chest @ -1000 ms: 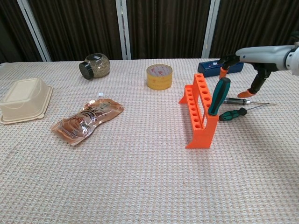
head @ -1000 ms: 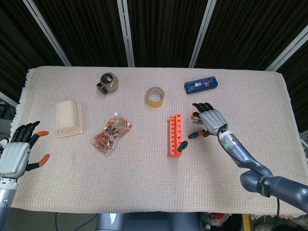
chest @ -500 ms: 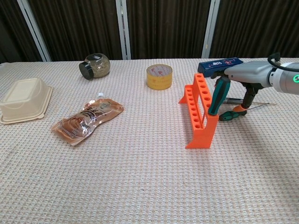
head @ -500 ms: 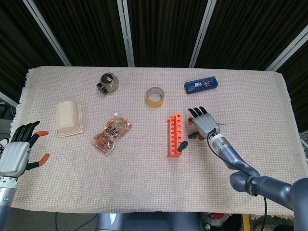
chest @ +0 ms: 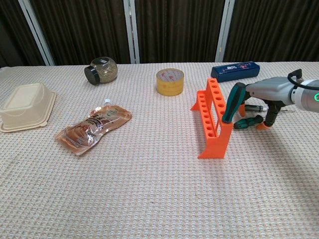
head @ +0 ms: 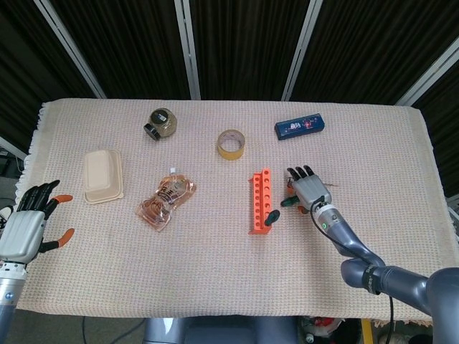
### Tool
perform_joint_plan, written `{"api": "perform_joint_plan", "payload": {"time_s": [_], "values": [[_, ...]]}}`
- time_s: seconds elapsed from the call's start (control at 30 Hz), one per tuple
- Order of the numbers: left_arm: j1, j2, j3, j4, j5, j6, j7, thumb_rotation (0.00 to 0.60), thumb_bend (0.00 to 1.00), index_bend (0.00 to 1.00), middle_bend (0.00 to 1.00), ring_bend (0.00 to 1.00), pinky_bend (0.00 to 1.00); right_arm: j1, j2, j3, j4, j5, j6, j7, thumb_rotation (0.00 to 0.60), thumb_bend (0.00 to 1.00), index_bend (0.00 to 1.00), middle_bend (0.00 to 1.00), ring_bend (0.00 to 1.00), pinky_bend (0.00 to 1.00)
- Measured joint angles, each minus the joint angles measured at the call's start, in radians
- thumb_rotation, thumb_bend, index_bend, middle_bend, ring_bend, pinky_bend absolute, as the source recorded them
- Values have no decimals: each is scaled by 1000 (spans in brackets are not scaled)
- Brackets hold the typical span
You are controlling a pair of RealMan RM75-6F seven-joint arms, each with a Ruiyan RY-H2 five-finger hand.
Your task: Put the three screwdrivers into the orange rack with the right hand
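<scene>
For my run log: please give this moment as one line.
rack: one screwdriver in | right hand: over two loose screwdrivers | left hand: idle

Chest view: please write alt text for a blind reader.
The right robot hand reaches down over a green screwdriver lying beside the orange rack, which already holds one screwdriver. Tape roll, jar, pouch and container lie further left.

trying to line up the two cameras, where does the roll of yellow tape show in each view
Head view: the roll of yellow tape lies above centre, up and left of the orange rack.
Chest view: the roll of yellow tape stands in the upper middle, left of the orange rack and farther back.
Shared landmark: the orange rack, with one screwdriver standing in its near end.
</scene>
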Motion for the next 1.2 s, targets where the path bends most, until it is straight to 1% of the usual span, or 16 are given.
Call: {"api": "perform_joint_plan", "payload": {"time_s": [0.17, 0.3, 0.5, 0.67, 0.83, 0.97, 1.03, 1.1, 1.2], "values": [[0, 0, 1, -1, -1, -1, 1, 600, 271, 256, 24, 7, 0, -2, -10, 1, 11, 5, -8, -8, 600, 217, 418, 33, 0, 0], [0, 0, 1, 0, -3, -3, 3, 600, 271, 256, 24, 7, 0, -5, -20, 2, 22, 7, -11, -11, 600, 218, 491, 58, 0, 0], [-2, -1, 0, 0, -4, -4, 3, 600, 271, 257, 23, 7, 0, -13, -33, 5, 38, 8, -6, -17, 600, 217, 547, 92, 0, 0], [-1, 1, 1, -2, -4, -5, 4, 600, 271, 258, 23, 7, 0, -24, -28, 8, 39, 13, 7, -26, 600, 219, 563, 104, 0, 0], [-3, 1, 1, -4, 1, -3, 4, 600, 271, 257, 23, 7, 0, -36, -1, 12, 34, 29, 18, -42, 600, 219, 560, 105, 0, 0], [-3, 0, 2, -7, 1, -5, 8, 600, 271, 257, 23, 7, 0, -42, 16, 13, 40, 40, 21, -58, 600, 218, 535, 104, 0, 0], [-4, 0, 2, -9, 2, -5, 9, 600, 271, 257, 23, 7, 0, -44, 19, 10, 50, 47, 20, -74, 600, 218, 498, 104, 0, 0], [-4, 0, 2, -11, 3, -4, 11, 600, 271, 257, 23, 7, 0, -44, 19, 5, 63, 50, 21, -95, 600, 218, 433, 104, 0, 0], [-5, 0, 3, -14, 6, -4, 14, 600, 271, 257, 23, 7, 0, -47, 10, -1, 87, 61, 28, -129, 600, 217, 365, 104, 0, 0]]}}
